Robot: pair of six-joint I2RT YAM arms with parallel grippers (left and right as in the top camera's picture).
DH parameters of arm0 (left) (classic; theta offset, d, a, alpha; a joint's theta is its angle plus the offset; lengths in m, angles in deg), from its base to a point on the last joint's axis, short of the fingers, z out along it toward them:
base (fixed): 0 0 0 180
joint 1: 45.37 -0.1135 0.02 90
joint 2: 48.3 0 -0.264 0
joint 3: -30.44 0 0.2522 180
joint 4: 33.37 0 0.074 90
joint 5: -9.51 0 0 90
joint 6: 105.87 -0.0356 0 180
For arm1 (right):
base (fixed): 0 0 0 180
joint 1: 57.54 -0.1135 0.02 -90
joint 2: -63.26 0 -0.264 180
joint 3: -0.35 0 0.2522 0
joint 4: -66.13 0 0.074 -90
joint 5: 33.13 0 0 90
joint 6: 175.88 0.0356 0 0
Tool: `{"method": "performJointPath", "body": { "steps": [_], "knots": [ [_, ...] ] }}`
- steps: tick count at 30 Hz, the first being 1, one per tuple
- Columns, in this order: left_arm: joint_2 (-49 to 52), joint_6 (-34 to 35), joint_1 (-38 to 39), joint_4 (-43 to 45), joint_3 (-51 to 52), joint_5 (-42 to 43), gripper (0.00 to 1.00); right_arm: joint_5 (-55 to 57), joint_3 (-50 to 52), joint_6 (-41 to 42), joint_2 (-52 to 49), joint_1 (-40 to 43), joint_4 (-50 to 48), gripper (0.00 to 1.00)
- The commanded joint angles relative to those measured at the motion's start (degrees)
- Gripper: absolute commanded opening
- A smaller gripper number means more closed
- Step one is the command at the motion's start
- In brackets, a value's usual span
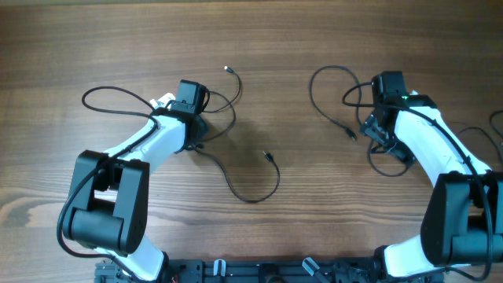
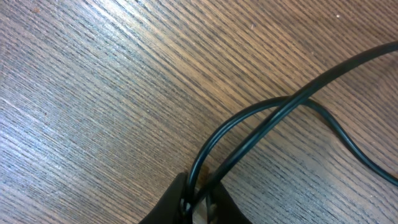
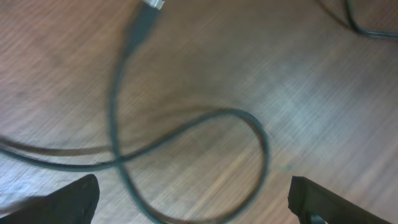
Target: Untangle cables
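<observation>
Thin black cables lie on the wooden table. One cable runs from my left gripper in a curve to a small plug. Another cable ends in a silver tip behind the gripper. In the left wrist view my left gripper is shut on two strands of cable that cross just ahead of it. My right gripper is open above a cable loop with a silver-tipped plug. The right fingers stand wide apart and touch nothing.
A cable arc with a plug end lies left of the right arm. A cable loop lies left of the left arm. More cord shows at the far right edge. The table's front edge holds the arm bases.
</observation>
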Motion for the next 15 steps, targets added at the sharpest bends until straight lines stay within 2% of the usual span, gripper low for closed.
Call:
{"method": "performJointPath", "body": {
  "steps": [1,6,10,13,15],
  "knots": [
    [5.1,0.7,-0.4,-0.2,3.5,5.7,0.12,2.8,-0.1,10.5,-0.1,0.0,1.7,1.00],
    [5.1,0.7,-0.4,-1.8,3.5,10.1,0.15,3.8,0.3,1.4,-0.1,0.0,-0.2,1.00],
    [5.1,0.7,-0.1,-2.1,3.5,18.9,0.12,3.8,2.9,-9.8,-0.1,0.0,-10.7,1.00],
    [5.1,0.8,2.4,-2.1,3.5,22.9,0.09,-7.0,5.9,-18.5,-0.1,0.0,-18.7,1.00],
    [5.1,0.8,4.2,-2.1,3.5,22.8,0.09,-12.6,6.9,-18.6,-0.2,0.0,-19.5,1.00]
  ]
}}
